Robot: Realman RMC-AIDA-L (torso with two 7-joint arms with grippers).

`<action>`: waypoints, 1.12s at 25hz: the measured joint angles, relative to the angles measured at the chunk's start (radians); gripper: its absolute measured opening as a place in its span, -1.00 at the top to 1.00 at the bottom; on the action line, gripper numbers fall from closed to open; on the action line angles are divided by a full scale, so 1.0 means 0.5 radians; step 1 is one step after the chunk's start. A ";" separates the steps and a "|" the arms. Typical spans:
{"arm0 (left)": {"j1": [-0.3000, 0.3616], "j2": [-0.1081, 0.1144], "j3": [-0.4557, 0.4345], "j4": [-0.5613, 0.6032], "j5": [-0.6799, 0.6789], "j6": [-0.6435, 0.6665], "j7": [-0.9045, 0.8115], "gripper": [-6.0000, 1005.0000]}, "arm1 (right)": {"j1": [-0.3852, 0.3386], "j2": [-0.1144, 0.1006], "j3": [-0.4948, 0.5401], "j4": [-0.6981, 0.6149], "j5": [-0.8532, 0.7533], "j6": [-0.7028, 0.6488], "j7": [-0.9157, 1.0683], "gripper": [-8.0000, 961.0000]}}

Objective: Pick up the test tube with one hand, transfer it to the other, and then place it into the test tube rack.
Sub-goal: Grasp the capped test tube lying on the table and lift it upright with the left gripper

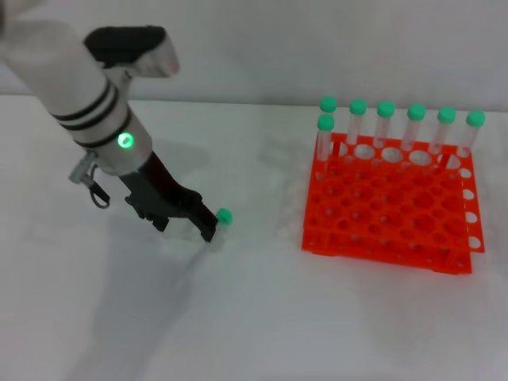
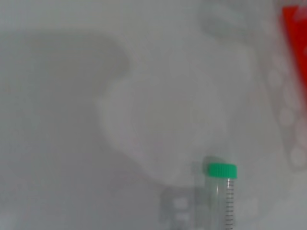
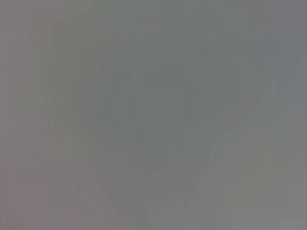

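The test tube, clear with a green cap, lies on the white table left of the middle. Only its cap and a little of its clear body show past my left gripper, which is still a little above the table right over it. The left wrist view shows the tube close up, with its cap pointing away. The orange test tube rack stands on the right. The right gripper is out of view, and the right wrist view shows only blank grey.
Several green-capped tubes stand upright in the rack's back row, and one more at its left end. A corner of the rack shows in the left wrist view. The white table runs between tube and rack.
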 joint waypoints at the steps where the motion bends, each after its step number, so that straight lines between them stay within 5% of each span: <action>1: -0.012 -0.015 0.000 0.018 0.045 -0.026 -0.023 -0.74 | 0.000 0.000 0.000 0.001 0.000 0.000 0.001 -0.77; 12: -0.024 -0.059 0.000 0.199 0.216 -0.221 -0.151 -0.74 | 0.000 0.000 0.000 0.019 0.005 0.006 0.003 -0.76; 26: -0.013 -0.078 0.000 0.307 0.371 -0.242 -0.209 -0.43 | 0.003 0.000 0.000 0.023 0.012 0.005 0.007 -0.75; 28: -0.005 -0.079 0.000 0.326 0.377 -0.258 -0.217 -0.25 | 0.000 0.000 0.000 0.024 0.012 0.005 0.016 -0.75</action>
